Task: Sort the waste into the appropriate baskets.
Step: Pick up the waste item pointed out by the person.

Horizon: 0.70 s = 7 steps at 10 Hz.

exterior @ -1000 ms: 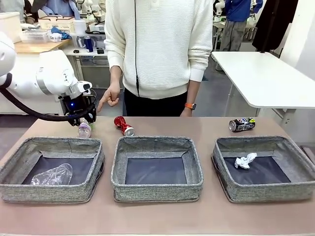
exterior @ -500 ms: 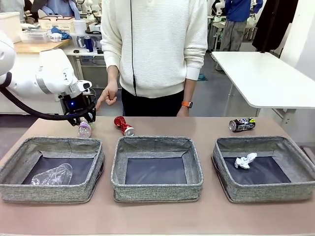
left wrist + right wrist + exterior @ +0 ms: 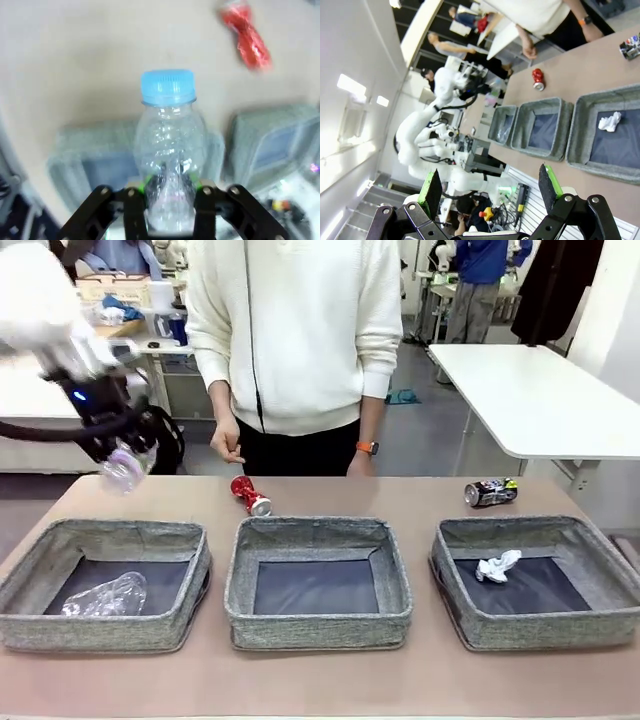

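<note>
My left gripper [image 3: 115, 453] hangs in the air above the table's far left corner, shut on a small clear bottle [image 3: 125, 470] with a pink label. In the left wrist view the green pads [image 3: 145, 187] pinch the bottle [image 3: 169, 142] low on its body, its blue cap pointing away. The left basket [image 3: 100, 630] holds a crushed clear bottle [image 3: 105, 595]. The middle basket [image 3: 318, 625] has a bare floor. Crumpled white paper [image 3: 498, 567] lies in the right basket [image 3: 540, 630]. A crushed red can [image 3: 250, 495] and a crushed black can [image 3: 491, 492] lie behind the baskets. My right gripper [image 3: 490, 187] is open, high above the table.
A person in a white sweater [image 3: 300, 330] stands at the far edge, both hands hanging near the table behind the red can. Bare tabletop runs along the front edge and between the baskets. A white table [image 3: 540, 400] stands at the back right.
My left gripper has risen from the table with the small bottle and swung up and to the left. The person has shifted a little to the left.
</note>
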### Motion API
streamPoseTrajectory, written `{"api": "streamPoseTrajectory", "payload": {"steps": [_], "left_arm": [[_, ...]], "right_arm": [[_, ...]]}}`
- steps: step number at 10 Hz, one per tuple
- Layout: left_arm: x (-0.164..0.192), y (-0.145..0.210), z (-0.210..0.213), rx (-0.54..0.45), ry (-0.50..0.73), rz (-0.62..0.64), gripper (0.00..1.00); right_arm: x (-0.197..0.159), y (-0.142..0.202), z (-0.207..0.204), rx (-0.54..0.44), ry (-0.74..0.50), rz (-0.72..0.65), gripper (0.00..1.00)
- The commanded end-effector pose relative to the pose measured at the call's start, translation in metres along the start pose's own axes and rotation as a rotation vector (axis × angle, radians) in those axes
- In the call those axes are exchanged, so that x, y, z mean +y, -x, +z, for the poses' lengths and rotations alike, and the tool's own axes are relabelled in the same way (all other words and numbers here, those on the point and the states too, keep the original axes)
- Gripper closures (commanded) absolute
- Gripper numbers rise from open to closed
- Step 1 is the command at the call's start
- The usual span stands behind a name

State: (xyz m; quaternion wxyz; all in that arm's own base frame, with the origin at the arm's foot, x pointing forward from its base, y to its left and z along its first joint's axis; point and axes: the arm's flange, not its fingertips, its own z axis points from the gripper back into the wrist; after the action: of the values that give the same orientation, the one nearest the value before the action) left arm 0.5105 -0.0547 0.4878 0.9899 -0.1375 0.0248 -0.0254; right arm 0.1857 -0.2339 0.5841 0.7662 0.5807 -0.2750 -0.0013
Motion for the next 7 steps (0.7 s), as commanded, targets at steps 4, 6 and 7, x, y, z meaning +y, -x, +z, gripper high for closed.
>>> {"api": "streamPoseTrajectory", "payload": {"steps": [4, 6, 7], "left_arm": [[-0.025, 0.108, 0.018, 0.011, -0.017, -0.061, 1.00], [-0.025, 0.108, 0.018, 0.011, -0.017, -0.061, 1.00], [-0.025, 0.108, 0.018, 0.011, -0.017, -0.061, 1.00]], "right_arm": [[0.001, 0.001, -0.001, -0.004, -0.012, 0.010, 0.00], [0.001, 0.001, -0.001, -0.004, -0.012, 0.010, 0.00], [0.001, 0.001, -0.001, -0.004, -0.012, 0.010, 0.00]]}}
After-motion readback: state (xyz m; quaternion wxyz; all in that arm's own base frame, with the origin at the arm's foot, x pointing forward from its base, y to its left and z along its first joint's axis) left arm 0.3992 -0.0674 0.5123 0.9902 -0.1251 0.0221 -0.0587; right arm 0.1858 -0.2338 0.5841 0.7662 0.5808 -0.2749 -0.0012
